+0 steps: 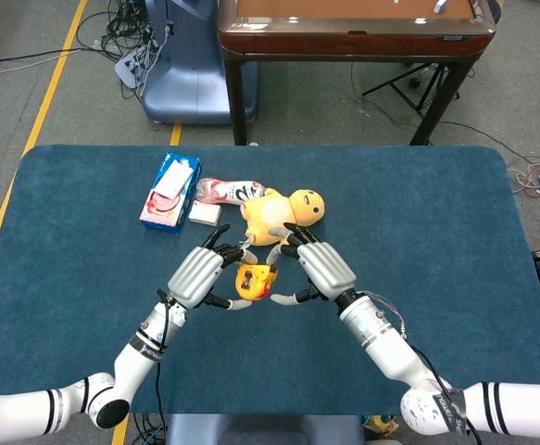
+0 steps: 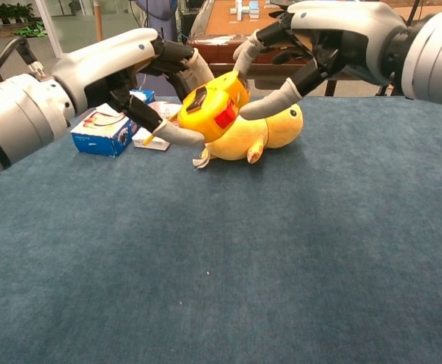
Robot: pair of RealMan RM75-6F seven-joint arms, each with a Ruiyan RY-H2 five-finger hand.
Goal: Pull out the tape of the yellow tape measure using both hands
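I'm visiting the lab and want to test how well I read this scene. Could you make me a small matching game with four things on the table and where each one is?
Things:
1. yellow tape measure
2. yellow plush duck
3. blue box
4. right hand

Places:
A. lying on the cloth just behind the two hands
B. held up off the table by the left hand
C. at the far left of the group of things
D. reaching in at the tape measure's right side

Pairs: 1-B, 2-A, 3-C, 4-D
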